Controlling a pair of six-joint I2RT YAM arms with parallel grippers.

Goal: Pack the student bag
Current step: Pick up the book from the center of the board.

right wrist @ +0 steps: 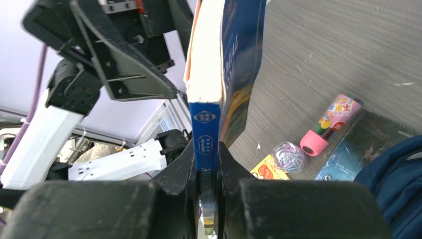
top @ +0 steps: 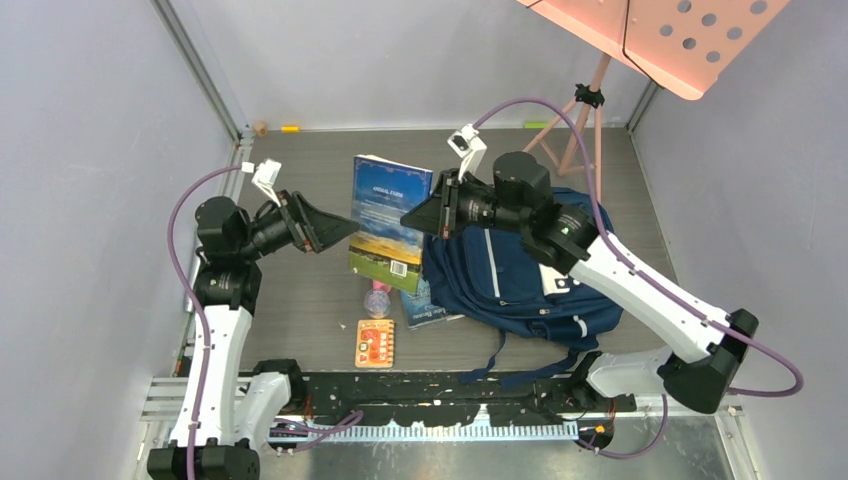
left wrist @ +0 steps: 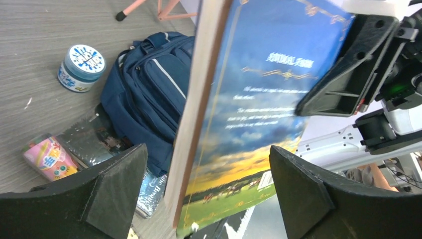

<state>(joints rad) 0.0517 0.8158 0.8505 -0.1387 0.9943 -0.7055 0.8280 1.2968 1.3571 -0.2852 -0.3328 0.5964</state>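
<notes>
You have the student bag (top: 520, 280) lying on the table (top: 300, 290) under your right arm (striped front up), and beyond its left edge your right claw (right wrist: 205, 164) pinches the blue book (top: 390, 215) by its spine while your left claw (left wrist: 206, 172) stands spread around the opposite edge.

Showing blue sky, orange sunset and green field on the book (right wrist: 239, 50) cover above the black right fingers (right wrist: 174, 172); navy with pale stripes on the student bag (top: 500, 275) beside them, grey wood-grain on the tabletop (right wrist: 338, 45).
</notes>
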